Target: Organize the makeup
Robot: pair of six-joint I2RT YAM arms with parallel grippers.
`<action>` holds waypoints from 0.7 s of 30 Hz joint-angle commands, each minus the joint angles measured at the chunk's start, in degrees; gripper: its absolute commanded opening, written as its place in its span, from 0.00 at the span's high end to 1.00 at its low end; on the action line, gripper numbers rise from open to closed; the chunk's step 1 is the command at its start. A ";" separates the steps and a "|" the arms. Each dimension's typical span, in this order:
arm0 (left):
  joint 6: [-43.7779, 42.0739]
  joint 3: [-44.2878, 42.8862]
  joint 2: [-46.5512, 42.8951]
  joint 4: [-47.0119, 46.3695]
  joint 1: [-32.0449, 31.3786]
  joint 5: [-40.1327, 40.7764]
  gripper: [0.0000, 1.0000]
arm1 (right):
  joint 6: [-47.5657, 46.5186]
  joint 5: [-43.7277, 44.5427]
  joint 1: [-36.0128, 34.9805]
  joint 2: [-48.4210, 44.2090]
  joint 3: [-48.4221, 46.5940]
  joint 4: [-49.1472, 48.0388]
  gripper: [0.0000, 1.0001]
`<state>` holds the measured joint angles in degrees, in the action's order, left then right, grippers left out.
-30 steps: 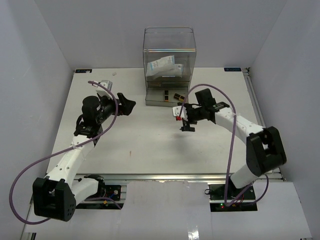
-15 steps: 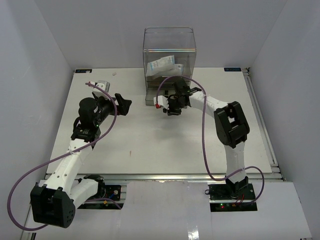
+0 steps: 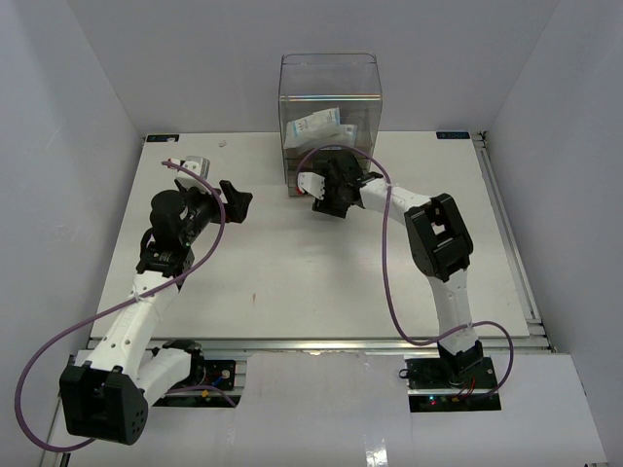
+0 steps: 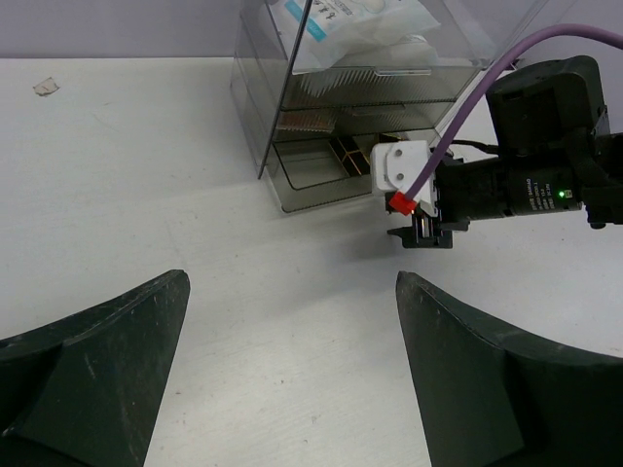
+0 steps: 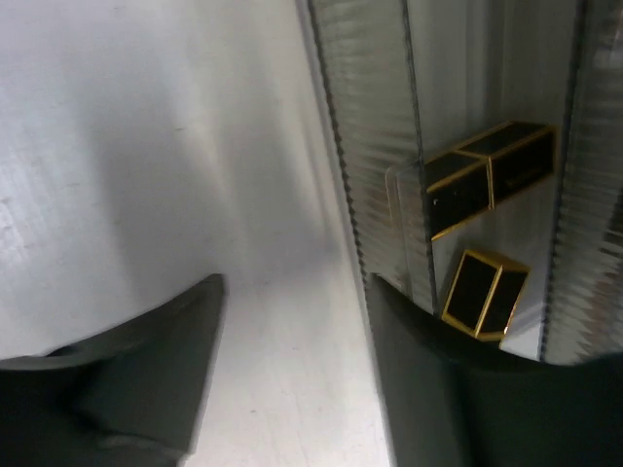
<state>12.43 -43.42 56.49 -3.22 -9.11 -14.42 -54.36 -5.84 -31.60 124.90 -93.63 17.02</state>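
The makeup sits in the clear acrylic drawer box [image 3: 329, 97]. White-blue sachet packets [image 3: 316, 126] lie in its upper drawer and show in the left wrist view [image 4: 350, 19]. Two black tubes with gold edges [image 5: 490, 175] [image 5: 484, 292] lie in the pulled-out bottom drawer [image 4: 311, 175]. My right gripper [image 3: 326, 192] is open at that drawer's front; in its wrist view [image 5: 292, 389] one finger [image 5: 438, 389] lies over the drawer and the other [image 5: 146, 370] over the table. My left gripper [image 3: 234, 201] is open and empty over bare table [image 4: 292, 370]. No palettes or compact show.
A small scrap [image 3: 225, 142] lies at the table's far left, also in the left wrist view [image 4: 44, 87]. The right arm's purple cable [image 3: 389, 253] loops over the table's middle right. White walls close in the table on three sides.
My right gripper swung left, back and down to the front of the bottom drawer. My left gripper shifted slightly to the left.
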 commanded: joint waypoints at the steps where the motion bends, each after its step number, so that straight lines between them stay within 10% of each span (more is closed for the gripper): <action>1: -0.50 -0.17 -1.09 -0.24 0.32 0.44 0.02 | 0.08 8.26 0.13 2.10 -3.87 -8.46 0.23; 9: -0.39 -0.17 -0.34 -0.21 0.49 0.52 0.02 | 1.04 10.13 0.13 3.16 -3.80 -12.98 0.06; 21: -0.46 0.00 0.28 -0.21 0.68 0.54 0.02 | 2.22 5.81 0.13 -2.69 4.15 -14.11 0.10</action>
<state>12.45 -43.42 56.94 -3.22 -8.74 -14.16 -53.26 3.05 -31.62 127.52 -94.00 4.57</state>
